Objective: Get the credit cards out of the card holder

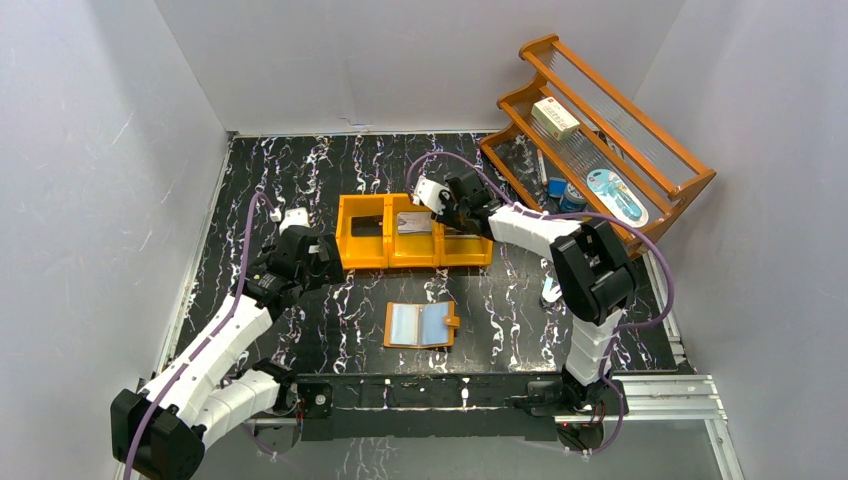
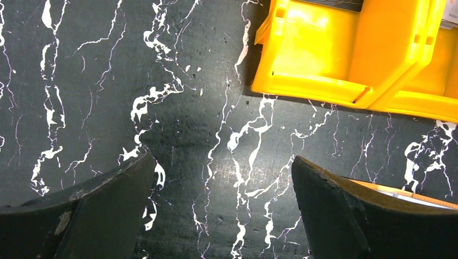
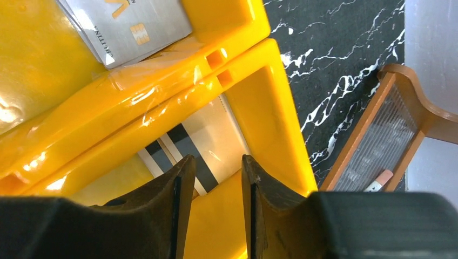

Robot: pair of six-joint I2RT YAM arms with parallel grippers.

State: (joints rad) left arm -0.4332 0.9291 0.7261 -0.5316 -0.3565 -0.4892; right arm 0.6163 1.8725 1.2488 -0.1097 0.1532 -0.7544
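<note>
Emptying progress: judged nearly done; the card holder (image 1: 421, 324) lies open at lower centre of the top view, its pale-blue sleeves apparently bare.
Orange bin (image 1: 388, 262): centre frame, above the holder; three compartments.
Silver card (image 1: 412, 222): lies in the middle compartment.
Striped card (image 3: 202, 143): lies flat in the right compartment.
Remaining: nothing evident, though the sleeves are too small to confirm.
Left gripper (image 2: 221, 159): fingers spread wide and empty, low over the bare table (image 2: 108, 81) left of the bin.
Right gripper (image 3: 217, 159): arm reached forward, pointing down into the right compartment; fingers slightly parted, gripping nothing.
</note>
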